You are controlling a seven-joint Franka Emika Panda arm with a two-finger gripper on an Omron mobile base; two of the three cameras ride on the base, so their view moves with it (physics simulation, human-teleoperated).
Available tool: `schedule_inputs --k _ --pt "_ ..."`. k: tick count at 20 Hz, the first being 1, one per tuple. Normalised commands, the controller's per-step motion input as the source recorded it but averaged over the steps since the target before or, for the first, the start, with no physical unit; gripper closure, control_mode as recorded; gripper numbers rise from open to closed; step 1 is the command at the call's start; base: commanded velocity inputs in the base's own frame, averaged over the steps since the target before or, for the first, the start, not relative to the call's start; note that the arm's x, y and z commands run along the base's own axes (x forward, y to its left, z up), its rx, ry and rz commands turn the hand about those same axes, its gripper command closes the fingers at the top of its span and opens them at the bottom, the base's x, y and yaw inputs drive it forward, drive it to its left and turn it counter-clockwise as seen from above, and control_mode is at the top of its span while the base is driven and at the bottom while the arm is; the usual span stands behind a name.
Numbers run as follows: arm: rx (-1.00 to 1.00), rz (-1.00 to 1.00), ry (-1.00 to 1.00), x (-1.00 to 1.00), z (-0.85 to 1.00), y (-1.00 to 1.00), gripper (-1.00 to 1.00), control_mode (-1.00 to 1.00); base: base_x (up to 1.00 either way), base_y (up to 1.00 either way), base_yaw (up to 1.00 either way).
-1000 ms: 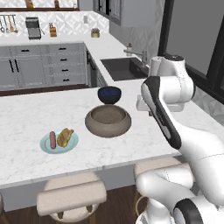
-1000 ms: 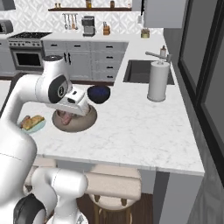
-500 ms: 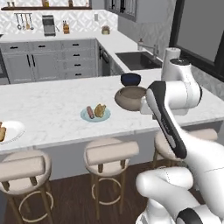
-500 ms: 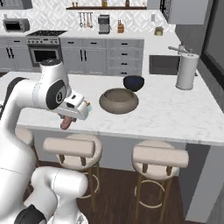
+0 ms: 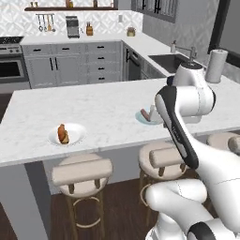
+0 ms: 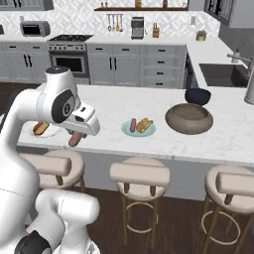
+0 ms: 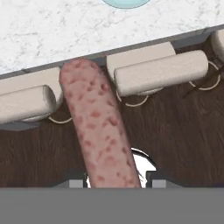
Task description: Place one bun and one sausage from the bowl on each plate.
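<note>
My gripper is shut on a reddish speckled sausage, which hangs over the counter's front edge. In the hand view the sausage runs up from between the fingertips, with stools and dark floor under it. Just to the left lies the white plate with a bun on it, partly behind my arm. From the other side the white plate and its bun show plainly. The pale blue plate holds a sausage and a bun. Further right stands the speckled bowl.
A small dark blue bowl stands behind the big bowl. Padded stools line the counter's front below my gripper. A sink and a paper towel roll are on the far counter at the right.
The base has driven left along the counter, so the whole scene has slid right. My gripper still carries the sausage, now near the white plate instead of by the bowl.
</note>
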Motion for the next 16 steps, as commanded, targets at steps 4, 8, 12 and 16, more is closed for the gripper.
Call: schedule_inputs --k 4,8,12,16 --pt "0.0 0.0 0.0 0.0 0.0 0.0 1.0 1.0 0.79 1.0 0.0" --pt "0.0 0.0 0.0 0.0 0.0 0.0 1.0 1.0 0.86 0.94 0.0" --pt "0.0 0.04 0.04 0.2 -0.26 0.35 1.0 -1.0 0.08 0.19 0.0" --pt "0.0 0.09 0.15 0.85 -0.93 0.28 1.0 -1.0 0.0 0.0 0.0"
